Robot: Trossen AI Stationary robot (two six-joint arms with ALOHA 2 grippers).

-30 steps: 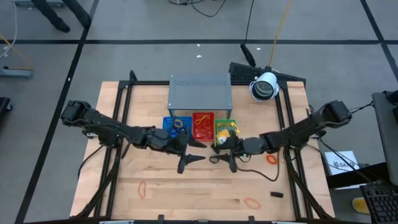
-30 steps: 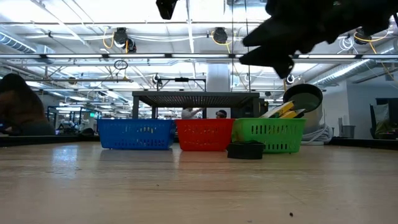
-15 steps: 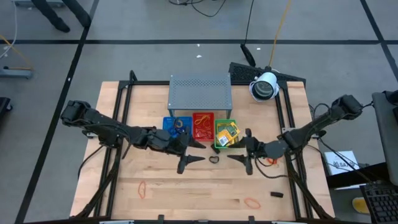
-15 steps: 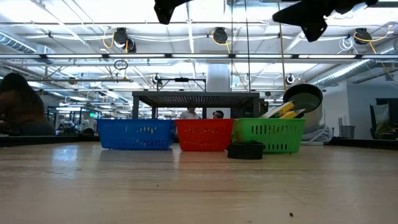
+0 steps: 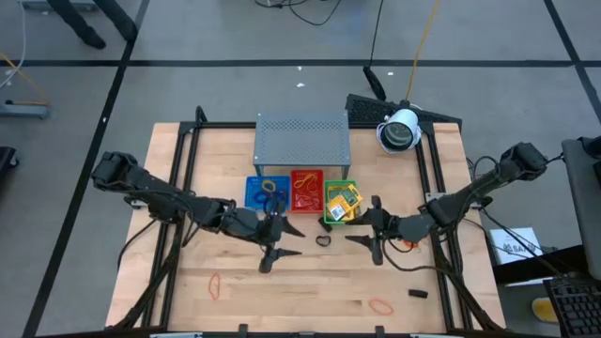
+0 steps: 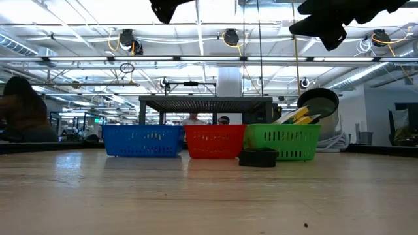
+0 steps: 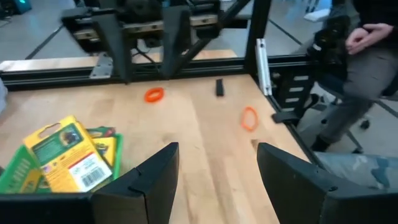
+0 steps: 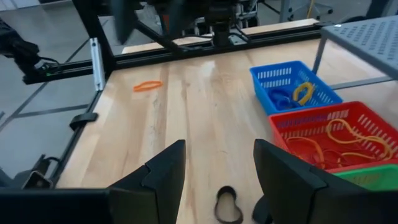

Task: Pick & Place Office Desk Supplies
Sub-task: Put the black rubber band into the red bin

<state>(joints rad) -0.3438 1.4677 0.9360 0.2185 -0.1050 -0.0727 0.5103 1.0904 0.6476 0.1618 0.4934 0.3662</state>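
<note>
High view, table [image 5: 235,300]: wooden, three trays side by side by its middle.
Left gripper [image 5: 269,252]: fingers spread, empty, near the blue tray [image 5: 265,190].
Right gripper [image 5: 368,235]: spread, empty.
Black band [image 5: 323,240]: flat on the wood between both grippers, touching neither.

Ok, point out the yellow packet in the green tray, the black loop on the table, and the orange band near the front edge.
yellow packet [image 7: 65,158], left wrist view, on its printed face
black loop [image 8: 227,207], right wrist view, on its rim
orange band [image 5: 380,305], high view, on the band's line
</note>
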